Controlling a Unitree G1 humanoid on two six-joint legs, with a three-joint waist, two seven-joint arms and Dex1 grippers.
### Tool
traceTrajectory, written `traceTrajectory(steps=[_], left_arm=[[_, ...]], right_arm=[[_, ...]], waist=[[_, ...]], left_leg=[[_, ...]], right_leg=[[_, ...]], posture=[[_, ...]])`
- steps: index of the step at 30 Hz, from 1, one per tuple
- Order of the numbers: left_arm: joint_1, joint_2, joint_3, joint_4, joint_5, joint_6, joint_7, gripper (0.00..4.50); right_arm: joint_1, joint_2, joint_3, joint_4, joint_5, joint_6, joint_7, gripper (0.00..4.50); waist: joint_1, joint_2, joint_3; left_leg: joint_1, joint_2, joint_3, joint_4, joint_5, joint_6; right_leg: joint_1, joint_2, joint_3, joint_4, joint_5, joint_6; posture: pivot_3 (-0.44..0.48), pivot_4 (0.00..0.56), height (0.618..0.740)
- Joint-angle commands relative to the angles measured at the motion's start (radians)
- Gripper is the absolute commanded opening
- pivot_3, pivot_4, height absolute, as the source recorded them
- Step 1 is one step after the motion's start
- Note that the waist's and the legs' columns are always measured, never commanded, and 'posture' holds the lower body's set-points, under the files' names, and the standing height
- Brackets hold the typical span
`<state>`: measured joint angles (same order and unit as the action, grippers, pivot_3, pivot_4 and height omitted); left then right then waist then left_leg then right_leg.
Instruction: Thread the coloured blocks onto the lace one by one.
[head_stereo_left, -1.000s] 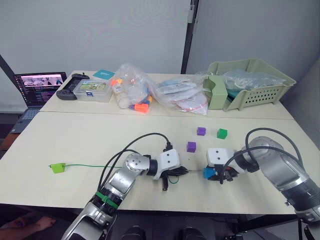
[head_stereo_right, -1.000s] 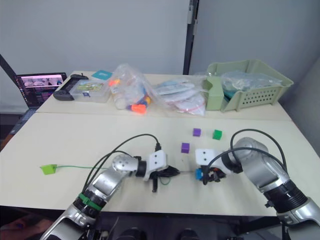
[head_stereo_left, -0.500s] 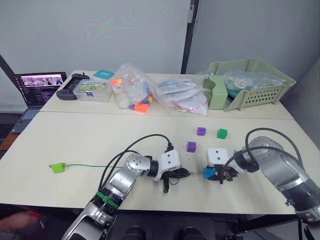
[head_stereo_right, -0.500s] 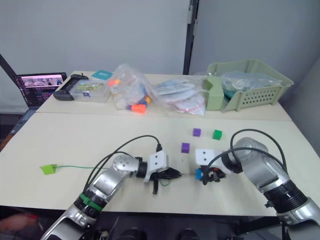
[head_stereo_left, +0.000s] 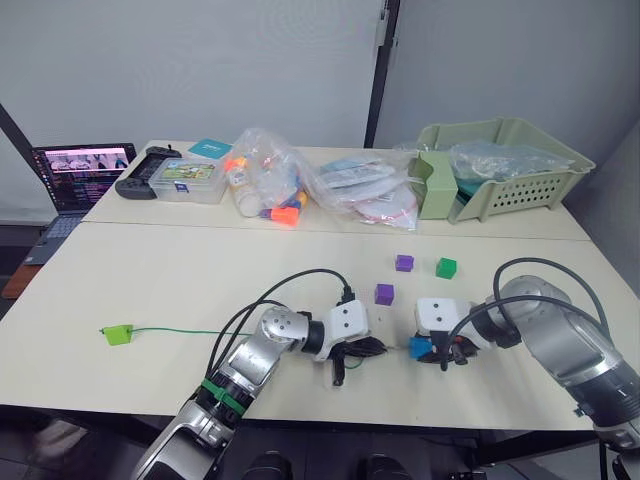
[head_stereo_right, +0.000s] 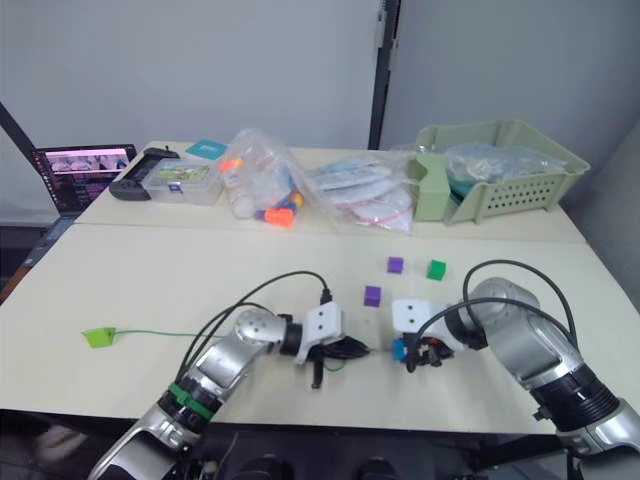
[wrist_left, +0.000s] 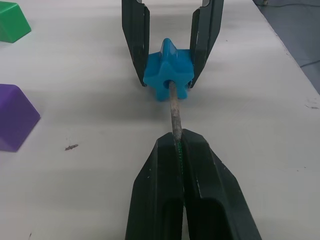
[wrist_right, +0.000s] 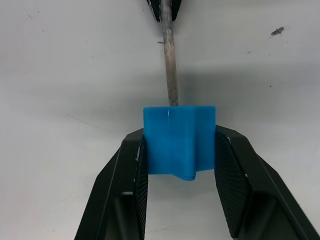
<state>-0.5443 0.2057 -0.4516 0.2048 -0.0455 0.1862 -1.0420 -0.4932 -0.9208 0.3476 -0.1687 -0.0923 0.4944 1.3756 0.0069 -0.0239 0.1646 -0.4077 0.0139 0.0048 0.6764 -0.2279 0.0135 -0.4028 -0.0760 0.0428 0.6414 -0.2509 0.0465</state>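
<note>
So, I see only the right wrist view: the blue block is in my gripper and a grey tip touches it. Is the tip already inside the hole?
Observer: Yes. In the left wrist view the grey tip goes into the hole of the blue block.
Operator: And what holds the tip?
Observer: The left gripper, shut on the lace just behind the tip.

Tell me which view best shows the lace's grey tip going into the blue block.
The left wrist view: the lace's grey tip runs from the left gripper straight into the hole of the blue block. The right wrist view shows the tip reaching the block's far face, hole hidden. In the eye views it is too small to judge.
</note>
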Motion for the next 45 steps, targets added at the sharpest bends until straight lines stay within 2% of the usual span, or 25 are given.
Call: traceTrajectory(steps=[1,8,14,20,24,25,31,35,38,45], left_arm=[[-0.038,-0.036,-0.012,0.029,0.004,-0.04,0.004,0.0],[-0.104,-0.097,-0.037,0.137,0.056,-0.089,0.036,0.0],[-0.104,-0.105,-0.02,0.14,0.051,-0.077,0.036,0.0],[-0.085,-0.087,-0.001,0.089,0.042,-0.033,0.032,1.94],[-0.088,-0.022,-0.013,0.046,0.074,-0.012,0.009,3.27],[-0.089,-0.004,-0.02,0.036,0.082,-0.007,0.001,3.3],[-0.054,0.073,-0.026,-0.081,0.065,0.09,-0.047,3.3],[-0.037,0.094,-0.022,-0.118,0.063,0.125,-0.045,3.3],[-0.035,0.099,-0.021,-0.125,0.058,0.135,-0.05,2.51],[-0.045,0.096,-0.035,-0.12,0.061,0.126,-0.058,0.19]], right_arm=[[0.01,0.001,0.012,-0.026,0.025,0.027,0.015,1.34],[0.016,0.039,-0.006,-0.087,0.079,0.12,-0.008,1.34],[0.032,0.062,-0.001,-0.131,0.097,0.173,-0.033,1.34],[0.027,0.071,0.008,-0.117,0.089,0.171,-0.042,1.34],[0.022,0.07,0.02,-0.1,0.085,0.157,-0.044,1.34],[0.021,0.07,0.023,-0.097,0.085,0.154,-0.045,1.34],[0.013,0.073,0.036,-0.084,0.086,0.146,-0.049,1.34],[0.009,0.074,0.041,-0.076,0.086,0.141,-0.052,1.34],[0.007,0.074,0.044,-0.071,0.086,0.137,-0.053,1.34],[0.008,0.073,0.043,-0.072,0.084,0.136,-0.06,1.34]], waist=[[0.001,0.0,0.0],[0.0,0.0,0.0],[-0.002,0.0,0.0],[-0.011,0.0,0.0],[-0.018,0.0,0.0],[-0.02,0.0,0.0],[-0.021,0.0,0.0],[-0.02,0.0,0.0],[-0.021,0.0,0.0],[-0.02,0.0,0.0]], left_leg=[[0.0,0.0,0.0,0.0,0.0,0.0],[-0.001,0.0,0.0,0.0,0.0,0.0],[-0.001,0.0,0.0,0.0,0.0,0.0],[0.0,0.001,-0.001,0.0,0.0,0.0],[0.0,0.001,-0.001,-0.001,0.0,0.0],[0.0,0.001,-0.001,-0.001,0.0,0.0],[0.0,0.001,-0.001,-0.001,0.0,0.0],[0.0,0.001,-0.001,-0.001,0.0,0.0],[0.0,0.001,-0.001,-0.001,0.0,0.0],[0.0,0.001,-0.001,-0.001,0.0,0.0]], right_leg=[[0.0,0.0,0.0,0.0,0.0,0.0],[-0.001,0.0,0.0,0.0,0.0,0.0],[-0.001,0.0,0.0,0.0,0.0,0.0],[-0.001,0.001,0.0,0.0,0.0,0.0],[-0.001,0.001,0.0,0.0,0.0,0.0],[-0.001,0.001,0.0,0.0,0.0,0.0],[-0.001,0.002,0.0,0.0,0.0,0.0],[-0.001,0.001,0.0,0.0,0.0,0.0],[-0.001,0.002,0.0,0.0,0.0,0.0],[-0.001,0.001,0.0,0.001,0.0,0.0]], posture=[[0.0,0.15,0.74],[0.0,0.15,0.74],[0.0,0.15,0.74],[0.0,0.15,0.74],[0.0,0.15,0.74],[0.0,0.15,0.74],[0.0,0.15,0.74],[0.0,0.15,0.74],[0.0,0.15,0.74],[0.0,0.15,0.74]])
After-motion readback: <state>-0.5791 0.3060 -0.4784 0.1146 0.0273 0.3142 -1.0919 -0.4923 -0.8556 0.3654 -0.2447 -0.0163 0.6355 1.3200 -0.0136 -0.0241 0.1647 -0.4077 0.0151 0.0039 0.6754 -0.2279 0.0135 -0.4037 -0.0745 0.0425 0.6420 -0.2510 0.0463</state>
